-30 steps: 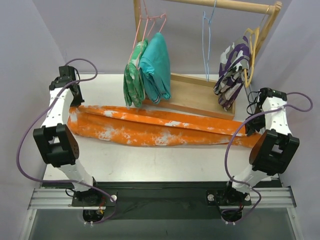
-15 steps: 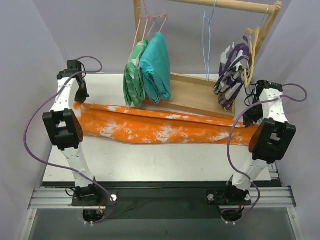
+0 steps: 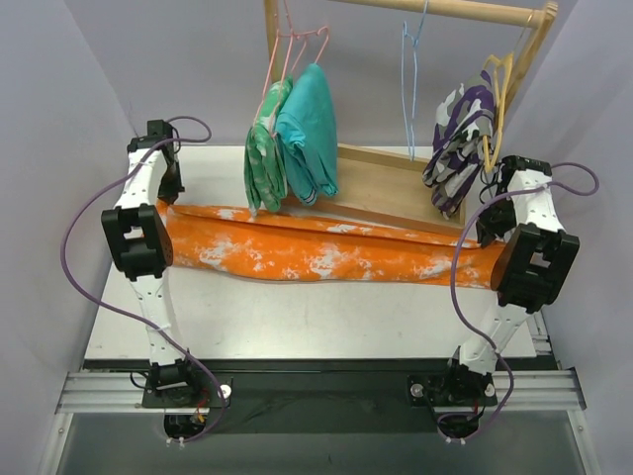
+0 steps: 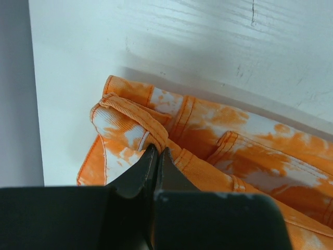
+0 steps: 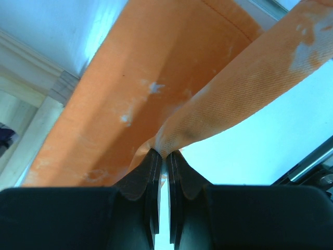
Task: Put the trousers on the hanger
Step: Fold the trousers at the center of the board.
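The orange trousers (image 3: 316, 252) with white splotches are stretched across the table between my two grippers. My left gripper (image 3: 163, 198) is shut on their waistband end at the left; the left wrist view shows its jaws pinching the folded waistband (image 4: 156, 136). My right gripper (image 3: 487, 237) is shut on the leg end at the right, and the right wrist view shows the cloth (image 5: 171, 140) pinched at its tips. The light-blue hanger (image 3: 409, 89) hangs empty from the wooden rail, behind and above the trousers' right half.
A wooden rack (image 3: 465, 12) with a wooden base board (image 3: 396, 193) stands at the back. Pink hangers carry a green-patterned and a teal garment (image 3: 307, 134) at the left. A yellow hanger (image 3: 499, 99) carries a purple-and-white garment (image 3: 455, 148) at the right.
Both grippers have moved toward the back of the table, drawing the trousers nearer the rack base. Both arms stand more upright than before.
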You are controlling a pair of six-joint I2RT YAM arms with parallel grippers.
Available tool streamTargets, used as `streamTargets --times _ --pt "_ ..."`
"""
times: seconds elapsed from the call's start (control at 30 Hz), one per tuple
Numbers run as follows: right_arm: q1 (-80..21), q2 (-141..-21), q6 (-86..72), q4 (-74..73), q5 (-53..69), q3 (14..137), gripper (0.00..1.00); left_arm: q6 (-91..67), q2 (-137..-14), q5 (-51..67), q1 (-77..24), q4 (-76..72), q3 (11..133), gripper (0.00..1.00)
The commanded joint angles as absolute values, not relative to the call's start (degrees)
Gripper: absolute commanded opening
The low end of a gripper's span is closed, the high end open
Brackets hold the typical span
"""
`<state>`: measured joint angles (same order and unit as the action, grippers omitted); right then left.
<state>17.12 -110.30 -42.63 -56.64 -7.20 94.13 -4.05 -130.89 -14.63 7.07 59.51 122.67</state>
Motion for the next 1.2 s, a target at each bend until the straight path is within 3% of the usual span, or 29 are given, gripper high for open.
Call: streamTargets --times 0.0,0.03,0.07,0.1,0.13,0.17,0.2,0.27,0.37,0.7,1.17 --pt "18.9 -110.56 -42.63 -54.85 -16.89 98.0 0.0 -2.8 -132.97 -24.08 9.84 54.84 129.71 0.11" --pt "18.9 -110.65 -42.63 -54.32 -16.18 98.26 0.0 -3.51 -133.41 -23.73 9.84 55.02 130.34 0.22" --pt "18.81 -110.65 -42.45 -54.06 -15.48 98.61 0.11 -4.3 -133.59 -23.47 9.84 55.11 130.86 0.53" --pt "18.63 -110.57 -42.1 -53.88 -14.95 98.96 0.19 -6.13 -133.68 -22.51 9.84 55.19 131.48 0.67" --pt "18.46 -110.39 -41.84 -53.18 -13.98 98.96 0.32 -7.02 -133.68 -21.8 9.84 55.11 132.27 0.77" --pt "18.37 -110.22 -41.49 -52.83 -13.45 98.88 0.51 -7.81 -133.59 -20.93 9.84 54.93 132.62 0.83" --pt "17.93 -109.61 -40.88 -52.3 -12.75 98.27 0.58 -8.95 -133.51 -20.13 9.76 54.76 132.97 0.87" --pt "17.67 -108.2 -38.16 -48.53 -7.84 96.6 0.68 -9.75 -132.81 -18.72 9.49 54.67 133.5 0.89" --pt "17.05 -105.47 -35.86 -44.56 -2.56 93.17 0.72 -10.37 -130.79 -17.23 9.14 54.67 131.59 0.91" --pt "16.0 -95.46 -34.28 -42.02 -0.53 78.5 0.73 -11.94 -114.71 -12.14 10.63 46.15 102.96 0.95" --pt "12.92 -83.86 -32.69 -39.11 2.55 63.37 0.76 -17.49 -102.31 0.0 21.97 37.01 78.41 0.95"
